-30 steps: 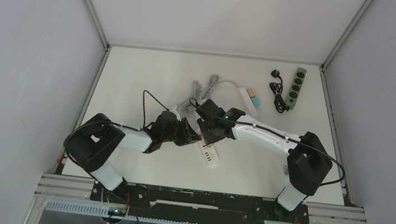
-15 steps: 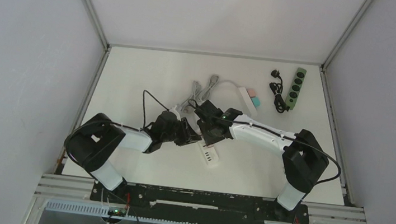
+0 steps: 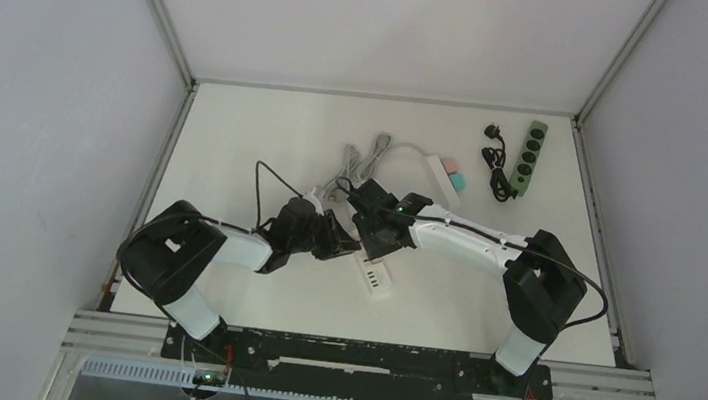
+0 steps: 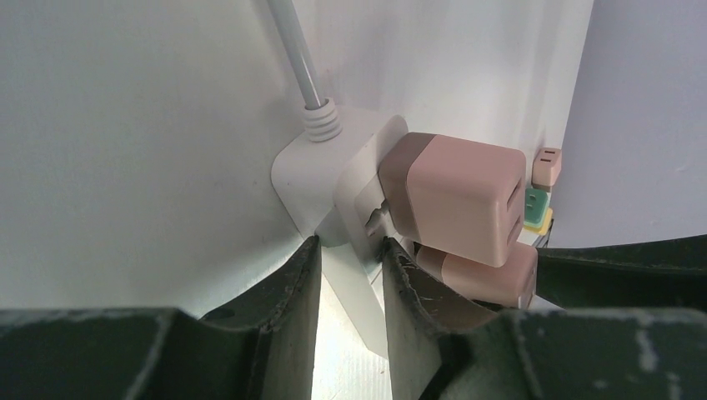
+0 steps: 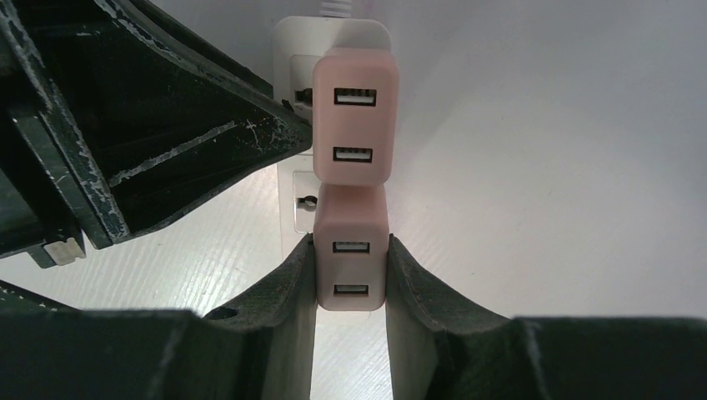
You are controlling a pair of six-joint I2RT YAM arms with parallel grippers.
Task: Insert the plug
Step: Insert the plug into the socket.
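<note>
Within the right pincer (image 5: 350, 243) sits a boxy plug (image 5: 351, 271).

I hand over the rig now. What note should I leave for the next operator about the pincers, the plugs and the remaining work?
Left pincer: shut on the white power strip, steadying it.
Right pincer: shut on the second pink plug, which stands on the strip directly beside the first pink plug.
Done: the first plug is in the socket at the cable end.
Left: I cannot tell whether the second plug is fully seated. Probably press it home, then release both pincers.
</note>
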